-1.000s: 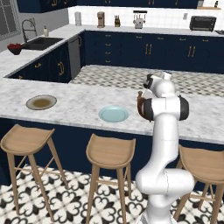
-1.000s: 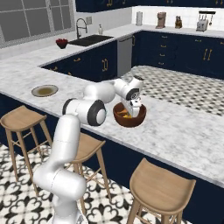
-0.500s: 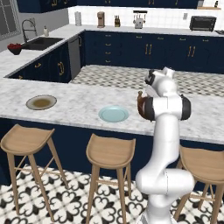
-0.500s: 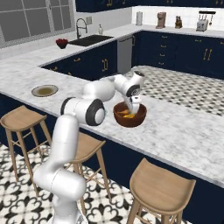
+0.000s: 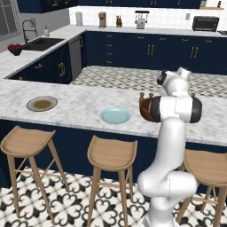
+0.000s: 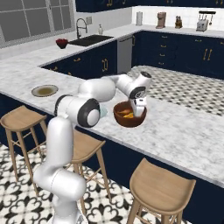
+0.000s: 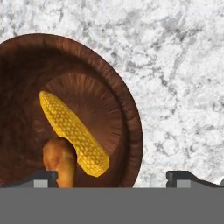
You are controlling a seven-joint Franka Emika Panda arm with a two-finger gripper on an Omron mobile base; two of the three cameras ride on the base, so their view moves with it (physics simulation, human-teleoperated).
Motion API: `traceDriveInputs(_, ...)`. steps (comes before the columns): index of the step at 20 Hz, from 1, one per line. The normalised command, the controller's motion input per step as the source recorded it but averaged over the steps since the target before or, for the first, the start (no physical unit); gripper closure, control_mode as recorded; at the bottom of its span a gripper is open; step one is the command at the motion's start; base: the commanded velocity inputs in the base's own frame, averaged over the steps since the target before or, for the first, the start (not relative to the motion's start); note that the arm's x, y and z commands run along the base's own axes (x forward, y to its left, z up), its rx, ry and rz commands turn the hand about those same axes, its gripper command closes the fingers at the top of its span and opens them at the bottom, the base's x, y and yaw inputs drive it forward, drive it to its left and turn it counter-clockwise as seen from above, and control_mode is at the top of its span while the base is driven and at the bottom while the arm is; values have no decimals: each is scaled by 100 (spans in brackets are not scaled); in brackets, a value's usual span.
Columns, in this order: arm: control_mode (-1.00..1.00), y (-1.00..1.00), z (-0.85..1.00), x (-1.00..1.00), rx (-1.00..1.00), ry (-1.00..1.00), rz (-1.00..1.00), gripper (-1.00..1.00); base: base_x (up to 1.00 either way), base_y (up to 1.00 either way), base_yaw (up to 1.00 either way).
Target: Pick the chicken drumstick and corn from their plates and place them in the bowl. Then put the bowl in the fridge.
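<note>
The corn (image 7: 73, 133) and the chicken drumstick (image 7: 60, 161) were both seen lying inside the wooden bowl (image 7: 127, 109), the yellow cob slanted across the bowl's floor with its lower end resting against the orange-brown drumstick. The end effector (image 7: 111, 177) was held just above the bowl with its fingertips (image 7: 43, 177) spread wide apart and nothing between them; one tip was seen over the bowl's interior and the other beyond the rim, over the bare marble. In the right base view the end effector (image 6: 139, 107) was found directly over the bowl (image 6: 127, 120), which stood on the desk (image 6: 183, 127) near its front edge. The light blue plate (image 5: 115, 115) and the brownish-grey plate (image 5: 41, 103) were seen without food on them, so the filling of the bowl was judged complete and the carrying of the bowl to the fridge was taken as the step in hand. For this to be done well, the thick wall should be straddled, one finger inside and one outside, and the jaws lowered well past the rim before being closed, so that the wood is pinched firmly. The food should be avoided by the inner finger. The bowl should be lifted level and kept level, since a one-sided hold on the rim was judged likely to let it tip and spill the corn.
</note>
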Motion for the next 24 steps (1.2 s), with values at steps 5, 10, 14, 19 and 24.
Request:
traceDriveInputs(5,-100,-10,-3,-19,1,1,-2,-100,0,0,0)
traceDriveInputs(10,-100,0,-28,-23,6,0,0,-100,0,0,0)
traceDriveInputs(14,-100,0,-34,-5,3,0,0,-100,0,0,0)
traceDriveInputs(19,-100,0,-14,10,0,0,0,-100,0,0,0)
traceDriveInputs(24,-100,0,-27,32,0,2,0,-100,0,0,0)
